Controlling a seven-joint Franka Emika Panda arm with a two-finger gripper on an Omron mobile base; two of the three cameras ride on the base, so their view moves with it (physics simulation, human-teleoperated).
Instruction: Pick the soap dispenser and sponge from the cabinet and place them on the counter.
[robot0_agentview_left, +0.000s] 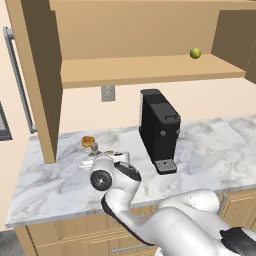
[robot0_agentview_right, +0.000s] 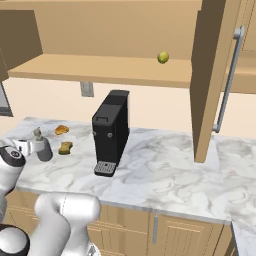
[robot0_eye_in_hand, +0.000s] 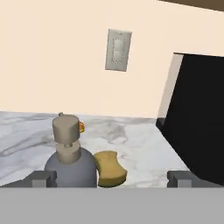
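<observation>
Low over the counter (robot0_agentview_right: 165, 175) — gripper (robot0_eye_in_hand: 112, 178) spread wide beside soap dispenser (robot0_eye_in_hand: 70, 164).

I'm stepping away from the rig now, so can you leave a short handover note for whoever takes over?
Hand: open, holding nothing, low over the counter with the soap dispenser ahead of its left fingertip.
Soap dispenser: upright on the counter, left of the coffee machine.
Sponge: on the counter just beside the dispenser.
Cabinet: doors open; a small green ball sits on its shelf.
Done: both items are out of the cabinet and on the counter.
Left: probably just back the hand away.
</observation>
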